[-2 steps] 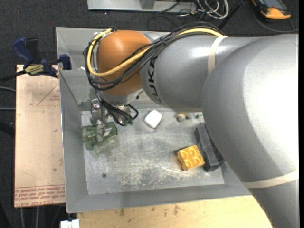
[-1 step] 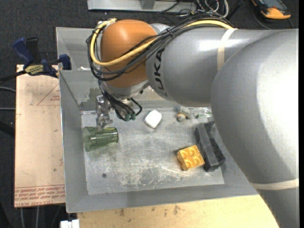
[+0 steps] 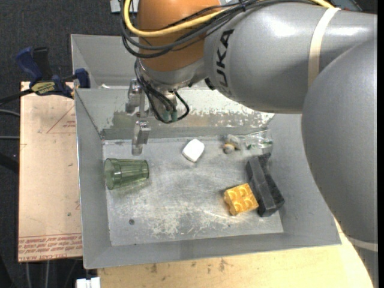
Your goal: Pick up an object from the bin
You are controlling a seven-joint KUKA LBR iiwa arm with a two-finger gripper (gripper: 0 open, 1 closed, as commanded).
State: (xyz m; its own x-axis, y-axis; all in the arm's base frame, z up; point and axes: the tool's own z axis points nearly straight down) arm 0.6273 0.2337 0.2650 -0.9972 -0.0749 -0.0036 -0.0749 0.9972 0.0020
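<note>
While the claw [image 3: 140,144] hangs close by a green translucent cup [image 3: 126,174] lying on its side at the grey bin's [image 3: 93,221] left, its spread cannot be told; a sound pick would likely straddle the cup's wall, clear of the white block [image 3: 193,150]

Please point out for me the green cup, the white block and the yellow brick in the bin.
green cup [image 3: 127,174]: camera view, middle of its side wall, as it lies on its side.
white block [image 3: 193,150]: camera view, its top face.
yellow brick [image 3: 240,199]: camera view, its studded top.
</note>
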